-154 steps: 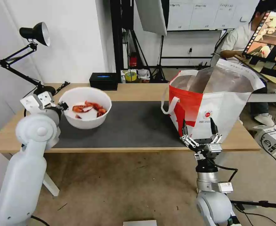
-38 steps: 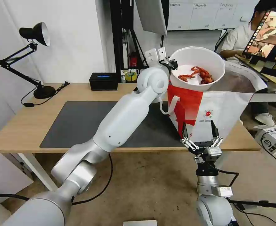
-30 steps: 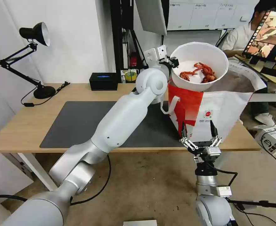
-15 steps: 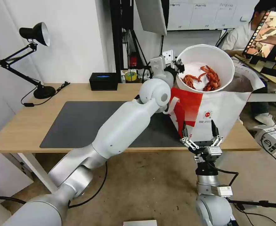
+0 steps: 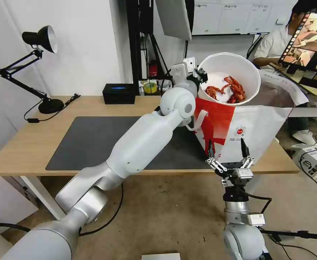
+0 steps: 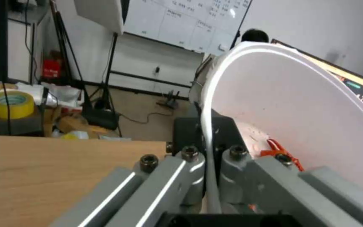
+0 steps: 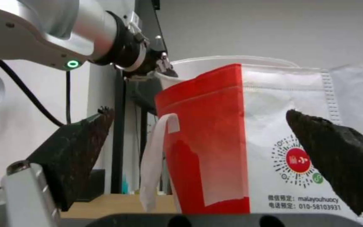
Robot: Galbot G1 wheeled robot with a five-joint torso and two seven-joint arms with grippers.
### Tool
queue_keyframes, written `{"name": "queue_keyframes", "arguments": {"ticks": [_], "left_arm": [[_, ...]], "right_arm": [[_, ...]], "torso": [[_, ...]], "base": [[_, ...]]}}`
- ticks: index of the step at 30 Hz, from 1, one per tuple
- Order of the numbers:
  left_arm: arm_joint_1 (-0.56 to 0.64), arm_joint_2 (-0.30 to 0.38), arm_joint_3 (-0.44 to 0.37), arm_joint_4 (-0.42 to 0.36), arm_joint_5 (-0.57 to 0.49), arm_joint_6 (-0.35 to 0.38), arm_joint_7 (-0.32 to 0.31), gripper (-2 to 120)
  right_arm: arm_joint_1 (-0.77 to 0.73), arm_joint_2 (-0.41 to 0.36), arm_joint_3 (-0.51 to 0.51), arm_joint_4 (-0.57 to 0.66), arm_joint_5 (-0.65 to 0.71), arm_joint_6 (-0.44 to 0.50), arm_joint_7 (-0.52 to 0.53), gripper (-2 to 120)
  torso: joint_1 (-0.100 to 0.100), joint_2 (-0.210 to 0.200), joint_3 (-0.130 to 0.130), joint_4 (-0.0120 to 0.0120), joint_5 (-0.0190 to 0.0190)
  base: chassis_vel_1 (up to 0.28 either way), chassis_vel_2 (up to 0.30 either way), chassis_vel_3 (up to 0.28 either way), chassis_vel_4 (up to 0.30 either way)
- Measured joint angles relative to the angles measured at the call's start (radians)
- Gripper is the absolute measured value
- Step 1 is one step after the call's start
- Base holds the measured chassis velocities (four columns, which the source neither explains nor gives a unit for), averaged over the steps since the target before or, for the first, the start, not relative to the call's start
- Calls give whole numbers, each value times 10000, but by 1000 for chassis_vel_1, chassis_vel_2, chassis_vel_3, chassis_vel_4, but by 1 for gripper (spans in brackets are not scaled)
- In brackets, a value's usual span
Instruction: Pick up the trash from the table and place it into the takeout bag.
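So the left arm is stretched way out across the table (image 5: 93, 106), and the left gripper (image 5: 200, 76) is pinching the rim of the white bowl (image 5: 227, 63), one finger on each side of the rim. You can see it really well from the left wrist camera, where the bowl's thin white edge (image 6: 209, 126) runs straight down between the grey fingers (image 6: 190, 176). The bowl is up in the air, right over the open top of the takeout bag (image 5: 259, 122), and it's tilted so the inside faces the head camera. The red crayfish shells (image 5: 227, 92) are bunched up on the low side of the bowl, not spilled out.

The bag itself stands at the right end of the table, partly on the dark grey mat (image 5: 93, 139), red panel toward the middle, white panel with the little round logo (image 5: 240, 132) facing the robot, and a white strap handle (image 5: 196, 121) hanging off the red side. Silver lining shows at the far edge of the opening.

The right gripper (image 5: 226, 156) is parked low, just in front of the table's near edge, right by the bag, with its fingers spread wide and nothing between them. From its wrist camera the bag (image 7: 249, 135) fills the gap between the two dark fingertips (image 7: 80, 148).

Black desk lamp (image 5: 39, 38) sits at the far left corner, and a small black box (image 5: 119, 93) is along the back edge.
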Motion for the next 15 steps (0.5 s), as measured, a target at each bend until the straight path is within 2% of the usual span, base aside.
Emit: {"name": "queue_keyframes", "arguments": {"ticks": [9,15], "left_arm": [[510,166,268,-536,71,-2,8,0],[651,198,299,-617,81,-3,-4,0]], "right_arm": [[55,79,-4,-85,0,10,0,100],[91,95,-4,-155,0,16,0,100]], "torso": [[0,0,0,0,0],[0,-1,0,0,-1]], "base": [[0,0,0,0],[0,0,0,0]]}}
